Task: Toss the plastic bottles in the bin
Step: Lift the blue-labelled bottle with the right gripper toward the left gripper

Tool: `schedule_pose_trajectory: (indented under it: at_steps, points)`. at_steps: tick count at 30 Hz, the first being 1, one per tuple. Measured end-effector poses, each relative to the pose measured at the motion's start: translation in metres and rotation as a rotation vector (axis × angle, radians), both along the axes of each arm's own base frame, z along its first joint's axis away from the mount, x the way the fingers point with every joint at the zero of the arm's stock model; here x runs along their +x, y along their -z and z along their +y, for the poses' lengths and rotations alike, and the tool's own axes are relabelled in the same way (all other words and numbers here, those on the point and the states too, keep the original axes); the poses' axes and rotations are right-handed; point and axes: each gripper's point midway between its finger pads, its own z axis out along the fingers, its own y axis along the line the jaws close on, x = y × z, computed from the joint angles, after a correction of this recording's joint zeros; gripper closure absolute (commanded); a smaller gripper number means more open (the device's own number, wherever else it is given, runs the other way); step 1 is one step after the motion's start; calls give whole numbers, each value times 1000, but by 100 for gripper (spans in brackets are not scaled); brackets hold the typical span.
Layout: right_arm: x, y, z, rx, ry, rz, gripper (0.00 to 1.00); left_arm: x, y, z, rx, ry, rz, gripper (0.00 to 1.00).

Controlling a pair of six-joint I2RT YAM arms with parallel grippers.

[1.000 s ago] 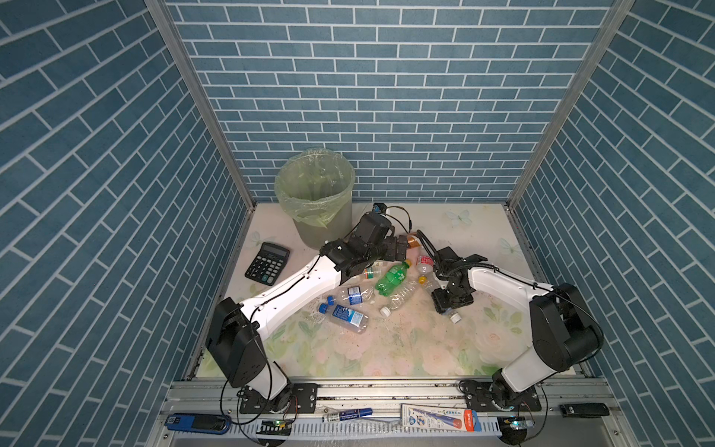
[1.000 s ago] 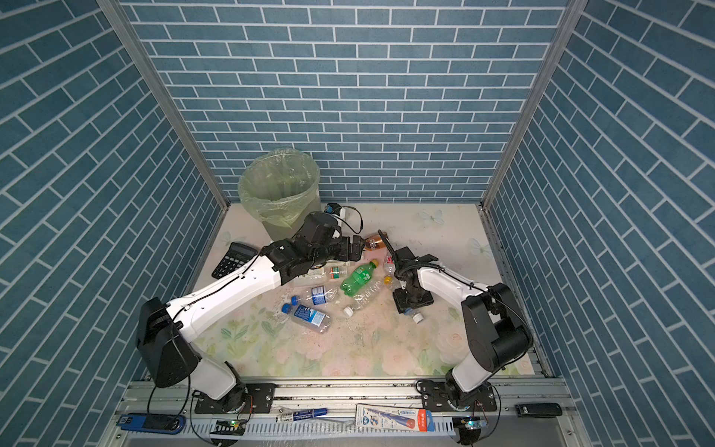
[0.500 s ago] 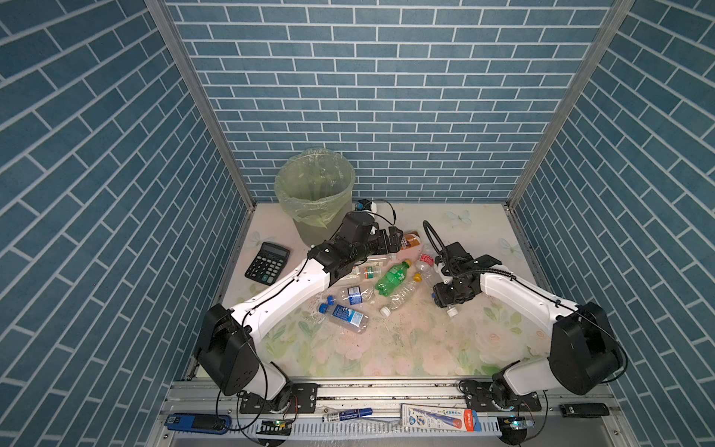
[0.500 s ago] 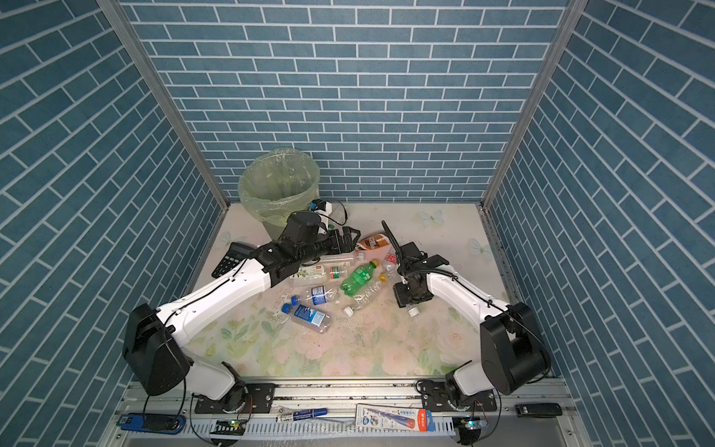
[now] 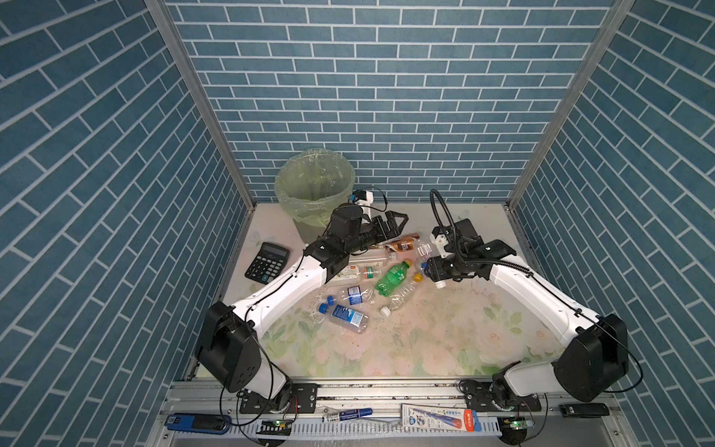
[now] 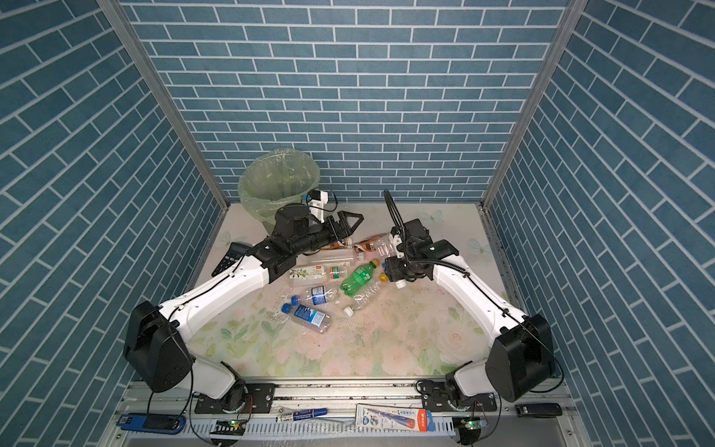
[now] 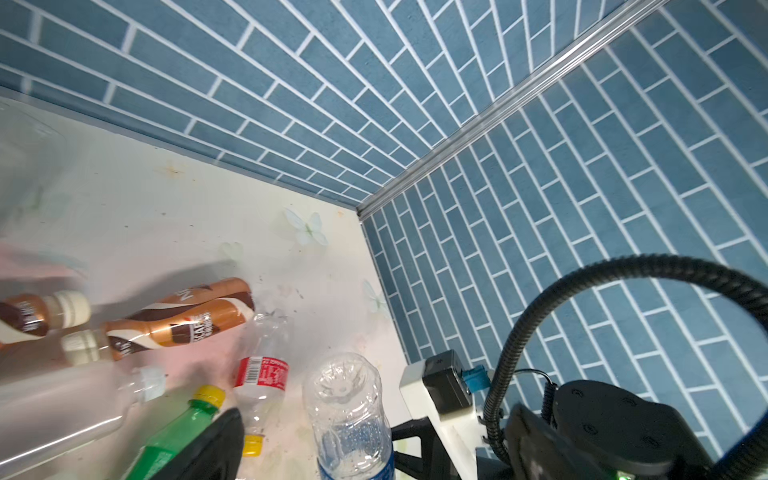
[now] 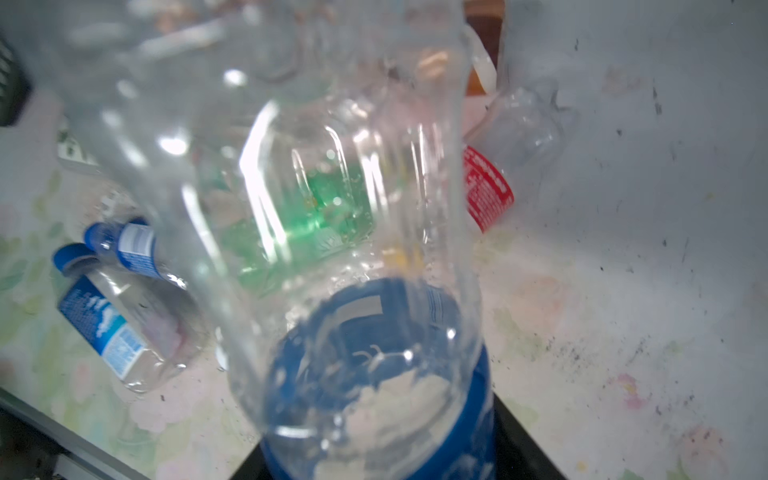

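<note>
Left jaws stood wide open and empty, hovering over the far end of the pile, just right of the bin [image 5: 305, 222]. Right jaws were clamped on a clear blue-label bottle [image 7: 348, 415], base up, cap pointing down at the desk [image 5: 425, 340]. Remaining plastic bottles [image 5: 350, 317] lay mid-desk between both arms, green bottle [image 5: 392, 276] among them. Bin stood upright, far left.

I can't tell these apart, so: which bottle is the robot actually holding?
The clear blue-labelled bottle clamped in the right gripper; the other bottles all lie loose on the table.
</note>
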Motion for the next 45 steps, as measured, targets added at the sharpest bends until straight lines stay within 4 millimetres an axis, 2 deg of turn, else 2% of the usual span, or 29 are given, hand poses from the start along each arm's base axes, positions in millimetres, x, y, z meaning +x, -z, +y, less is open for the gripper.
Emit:
schedule_pose_trajectory:
  at_steps: [5, 9, 17, 22, 26, 32, 37, 42, 45]
  points:
    - [23, -32, 29, 125, -28, -51, 50, 5, 8, -11, -50, 45, 34, 2]
    - [34, -47, 47, 194, -50, -64, 50, 4, 11, -15, -58, 69, 45, 6]
    - [43, -72, 71, 312, -96, -78, 50, 13, 11, -7, -78, 60, 56, 12]
    - [41, -78, 79, 359, -121, -72, 50, 23, 9, -1, -88, 41, 57, 16]
    - [41, -83, 83, 387, -134, -75, 50, 32, 8, -8, -96, 54, 58, 19]
    - [43, -84, 82, 407, -116, -67, 50, 34, 8, -13, -114, 73, 58, 24]
    - [43, -87, 84, 425, -120, -63, 50, 35, 3, -14, -123, 80, 46, 23]
    - [41, -88, 87, 440, -131, -56, 50, 37, 3, -16, -116, 85, 37, 18]
    - [35, -89, 92, 457, -158, -42, 50, 38, 4, -17, -106, 88, 38, 19]
